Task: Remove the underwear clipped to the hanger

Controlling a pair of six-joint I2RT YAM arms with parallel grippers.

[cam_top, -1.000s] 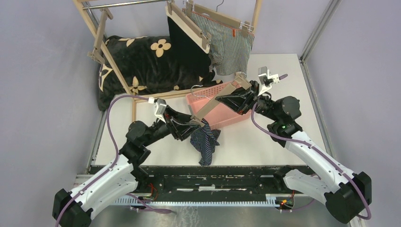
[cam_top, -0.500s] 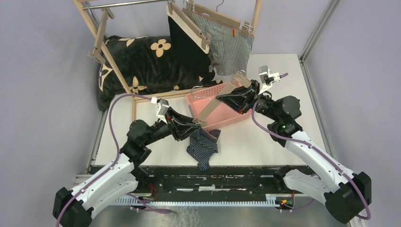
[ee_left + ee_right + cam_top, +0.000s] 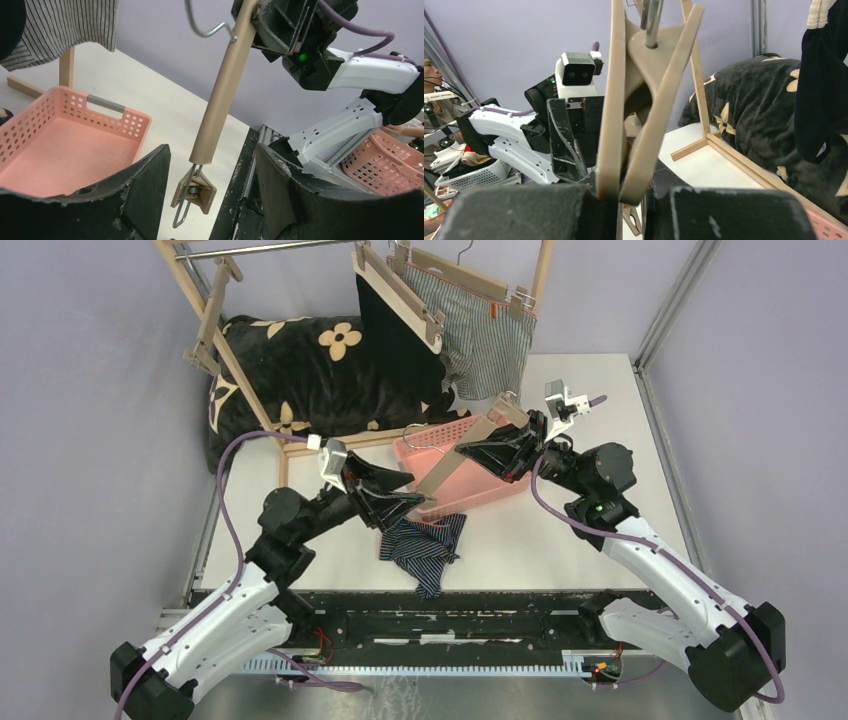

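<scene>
White table (image 3: 560,540) carries the navy underwear (image 3: 422,545), lying loose just by my left gripper (image 3: 212,165), whose jaws stand apart near the bare clip (image 3: 194,192) of the hanger (image 3: 220,95), which my right gripper (image 3: 472,450) clamps, I judge to steady it, while 2 more, the black pair (image 3: 395,335) and the grey-striped pair (image 3: 485,330), hang clipped on the rack (image 3: 200,300).

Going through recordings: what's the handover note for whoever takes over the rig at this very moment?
Left gripper: open, empty, at the lower clip of the tan hanger.
Right gripper: shut on the hanger's middle, holding it tilted above the pink basket.
Done: navy striped underwear is off its clips and lies on the table.
Left: black underwear and grey striped underwear hang clipped on the rack.
</scene>
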